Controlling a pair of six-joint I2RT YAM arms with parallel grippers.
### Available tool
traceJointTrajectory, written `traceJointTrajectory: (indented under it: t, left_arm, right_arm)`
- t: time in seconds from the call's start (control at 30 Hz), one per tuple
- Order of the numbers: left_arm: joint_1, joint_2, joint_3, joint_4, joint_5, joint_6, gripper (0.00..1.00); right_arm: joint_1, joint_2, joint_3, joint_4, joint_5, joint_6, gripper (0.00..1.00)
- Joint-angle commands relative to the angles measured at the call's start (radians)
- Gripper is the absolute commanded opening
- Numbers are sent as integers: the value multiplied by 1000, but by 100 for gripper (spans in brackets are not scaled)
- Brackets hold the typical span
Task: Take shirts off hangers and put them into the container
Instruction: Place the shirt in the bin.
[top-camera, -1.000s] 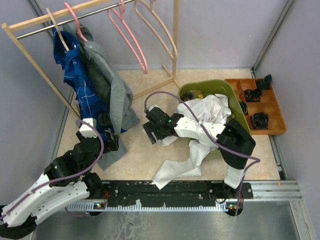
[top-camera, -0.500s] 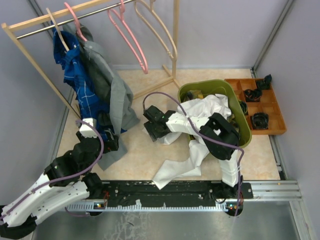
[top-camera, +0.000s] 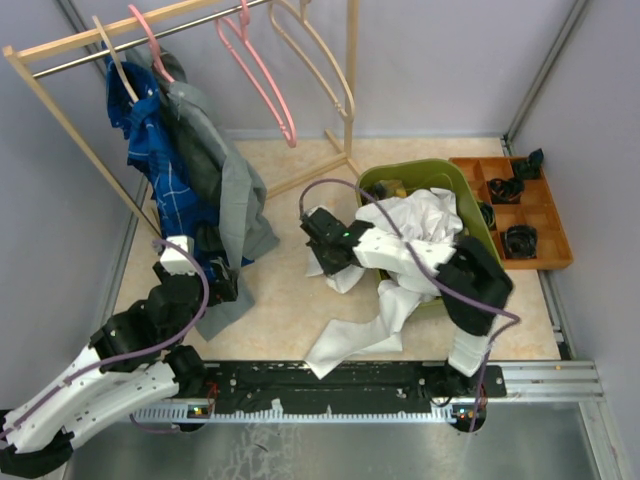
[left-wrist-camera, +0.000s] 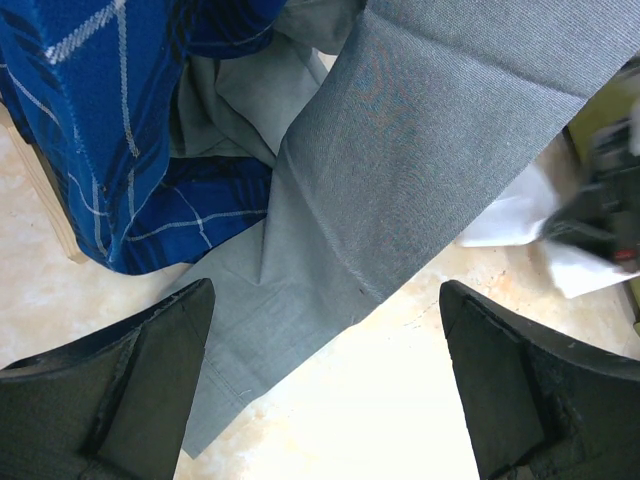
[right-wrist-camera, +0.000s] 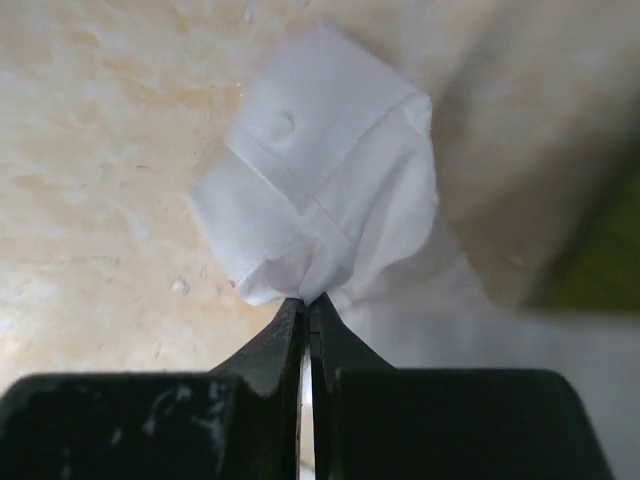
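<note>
Nearest the arms' bases, the left claw (left-wrist-camera: 325, 300) stands wide open well above the pale speckled tabletop (top-camera: 290, 300), gripping nothing. The trailing hem of the plain grey button-up shirt (left-wrist-camera: 400, 150) lies on the tabletop below its fingers (left-wrist-camera: 150, 380) and just ahead of them.

A little further in and to the right, the right claw (right-wrist-camera: 305, 300) is pinched fully closed on a folded corner of the plain white button-up shirt (right-wrist-camera: 330, 200), low over the tabletop. The white shirt is partly heaped in the olive-green rectangular plastic basin (top-camera: 410, 170); one part spills over its near rim and lies stretched on the tabletop towards the arms.

Beyond the left claw, the grey shirt hangs beside the blue shirt with thin white checks (top-camera: 150, 150), both at the left end of the wooden rack with a metal rod (top-camera: 60, 45). Their hems reach the tabletop. Further along the rod hang a thin pink hanger (top-camera: 265, 85) and a pale wood-coloured hanger (top-camera: 320, 60). At the far right, touching the basin, lies a flat orange compartment tray (top-camera: 545, 215) with small black items in it
</note>
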Motion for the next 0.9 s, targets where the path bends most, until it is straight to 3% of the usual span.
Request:
traceJointTrajectory:
  t: [0.0, 0.23, 0.47, 0.67, 0.87]
  left_arm:
    - [5, 6, 19, 6, -9, -3, 99]
    - [5, 11, 17, 13, -2, 4, 99]
    - [7, 20, 18, 15, 0, 6, 99]
    - [7, 13, 18, 13, -4, 3, 99]
    - [7, 19, 18, 15, -2, 5, 99]
  right_arm:
    - [5, -394, -27, 29, 175, 9, 0]
    - [-63, -827, -178, 106, 533, 0, 0]
    - [-327, -861, -184, -66, 584, 23, 0]
    - [-359, -838, -209, -72, 510, 83, 1]
    - [-359, -778, -229, 60, 114, 43, 10]
